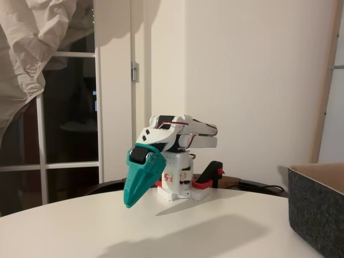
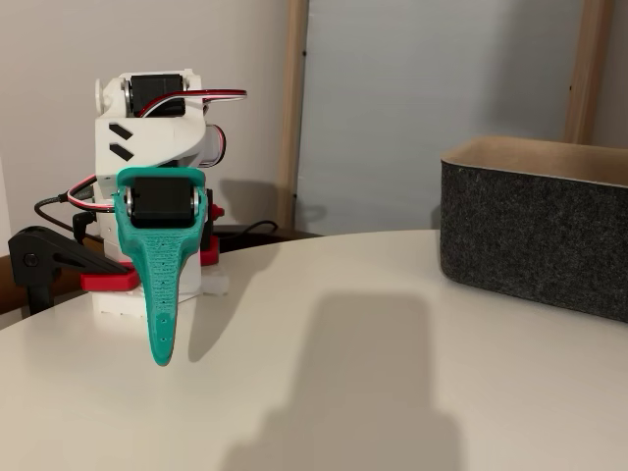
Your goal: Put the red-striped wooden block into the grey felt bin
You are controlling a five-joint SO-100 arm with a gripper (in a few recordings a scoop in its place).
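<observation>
The arm sits folded at its base, the teal tool pointing mostly forward and tilted a little down, with its tip well above the surface; in both fixed views the fingers lie together as one narrow wedge with nothing between them. The block lies on no part of the surface that either fixed view takes in, so where it lies I cannot tell, and its state cannot be judged from here; either the task has not started or it is already over. If the block is yet to be moved, the next move calls for unfolding the arm, spreading the fingers and reaching for the block wherever it sits. The bin stands well apart from the tool, at the right of both fixed views, with tall straight walls and an open top. Any carry has to rise above its rim before the release. Between the tool and the bin the surface is bare, giving broad room for a sweep. The curved edge of the surface runs close behind the base, where a black clamp and cables sit, so a backward swing has less room.
</observation>
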